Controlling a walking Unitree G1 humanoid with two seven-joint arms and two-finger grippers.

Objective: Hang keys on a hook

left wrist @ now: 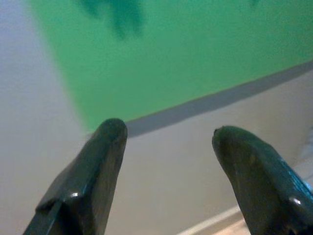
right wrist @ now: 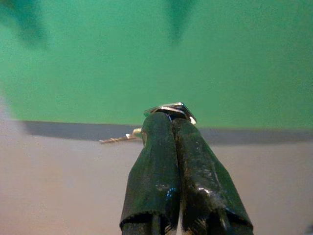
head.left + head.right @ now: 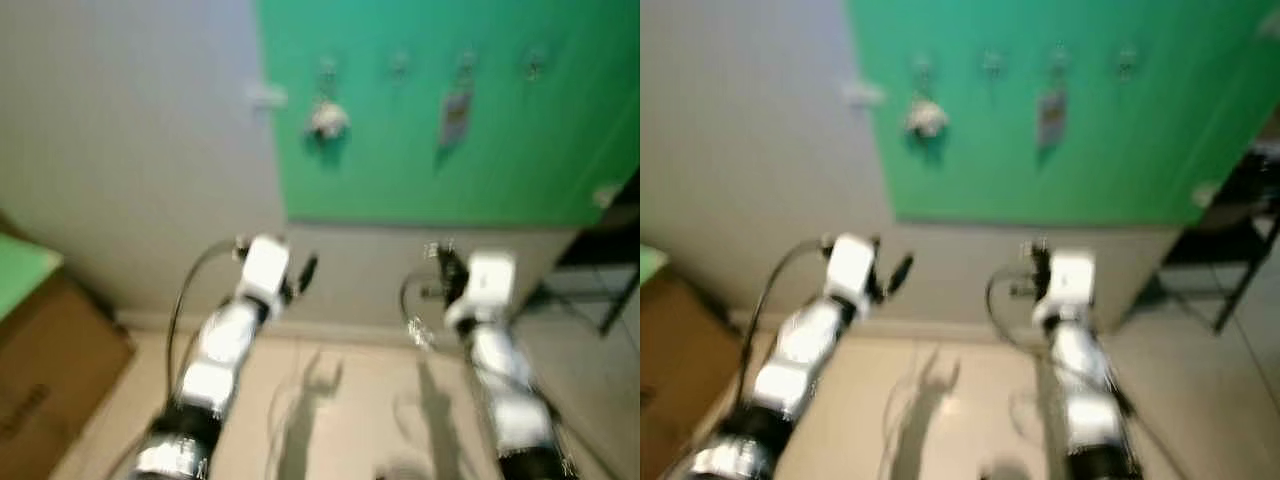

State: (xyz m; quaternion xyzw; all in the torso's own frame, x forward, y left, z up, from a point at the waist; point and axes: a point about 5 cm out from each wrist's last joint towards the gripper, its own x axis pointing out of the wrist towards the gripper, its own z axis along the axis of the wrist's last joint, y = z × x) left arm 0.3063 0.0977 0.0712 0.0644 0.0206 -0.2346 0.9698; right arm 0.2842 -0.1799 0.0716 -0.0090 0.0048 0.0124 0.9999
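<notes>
Up on the green board [image 3: 500, 150], across the top of the frame, sits a row of hooks [image 3: 400, 65], and I can count about four, all blurry. One hook on the left already has something small and pale [image 3: 326, 120] hanging from it, and another to the right of the middle holds a grey tag [image 3: 455, 115]. The hook between them looks bare, and so does the one at the far right.

Lower right of the middle, the right gripper [image 2: 171, 117] has its two black fingers squeezed tight together. They pinch the keys [image 2: 172, 108], and I can see a shiny bit of metal poking out at the tips, with a thin piece sticking out to one side. So the keys are right in the robot's grip, well below the hooks.

I think the robot is at the carrying step, bringing the keys toward the board. Next it likely has to lift that arm up to a bare hook and slip the ring over it.

Lower left of the middle, the left gripper [image 1: 166, 137] has its fingers spread wide and holds nothing
</notes>
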